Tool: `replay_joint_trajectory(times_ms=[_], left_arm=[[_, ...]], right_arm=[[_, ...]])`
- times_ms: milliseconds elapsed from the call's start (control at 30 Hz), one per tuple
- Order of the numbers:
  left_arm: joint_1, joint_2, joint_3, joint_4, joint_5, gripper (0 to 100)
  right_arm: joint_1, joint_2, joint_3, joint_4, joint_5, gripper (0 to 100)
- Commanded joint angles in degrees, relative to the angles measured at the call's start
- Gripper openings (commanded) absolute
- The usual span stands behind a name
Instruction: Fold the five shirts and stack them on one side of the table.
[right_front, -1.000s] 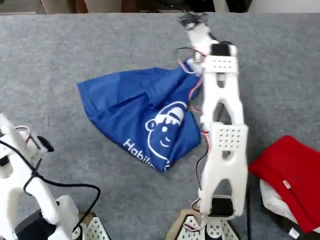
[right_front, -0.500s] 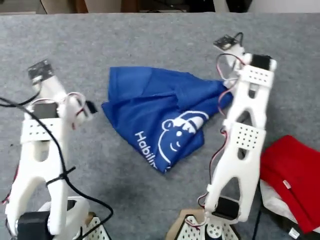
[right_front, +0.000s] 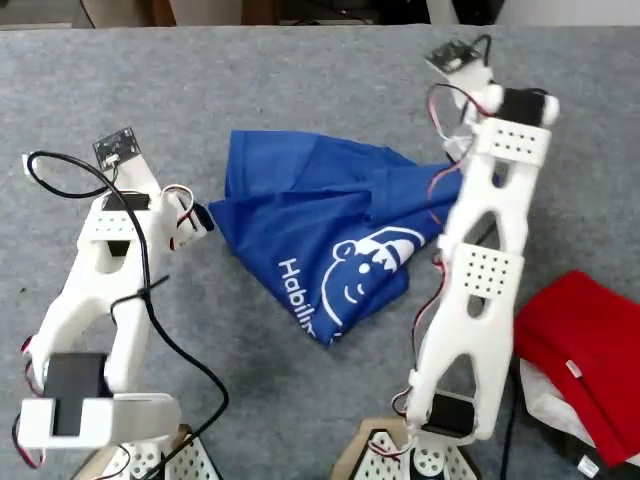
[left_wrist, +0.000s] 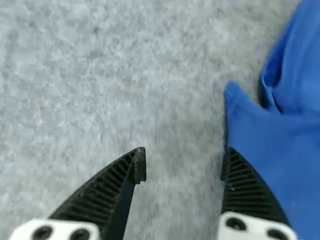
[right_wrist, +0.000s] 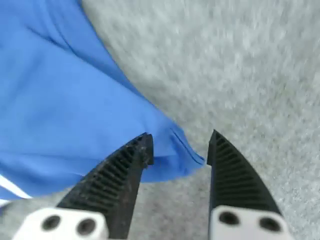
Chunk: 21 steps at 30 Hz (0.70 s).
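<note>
A crumpled blue shirt with a white cartoon face lies mid-table. My left gripper is open at the shirt's left edge, one finger against the blue cloth and the other over bare grey felt. In the high view the left gripper shows as a dark tip beside the shirt. My right gripper is open low over the shirt's right corner, whose hem tip lies between the fingers. The right arm stretches along the shirt's right side.
A folded red shirt lies at the near right on top of a white one. Grey felt covers the table, with open room at the far side and far left. Both arm bases stand at the near edge.
The left arm has swung up from the near-left corner to the shirt's left edge. The right arm has shifted right, and the blue shirt has slid right with it.
</note>
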Motion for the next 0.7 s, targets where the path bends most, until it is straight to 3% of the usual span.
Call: replay_joint_trajectory(times_ms=[0,267,433,667], left_arm=[[-0.35,1.63,-2.64,-3.69,0.79,25],[-0.53,3.56,-2.73,-4.13,2.73,25],[-0.53,3.56,-2.9,-4.48,2.55,25],[-0.44,3.65,-2.99,-5.54,2.29,25]], right_arm=[[-6.46,-6.02,0.75,0.7,-3.96,17.7],[-17.54,-5.76,8.84,-1.93,-20.04,17.8],[-17.98,-5.85,13.32,-9.67,-25.05,17.8],[-17.63,-5.32,13.67,-8.79,-30.68,17.8]])
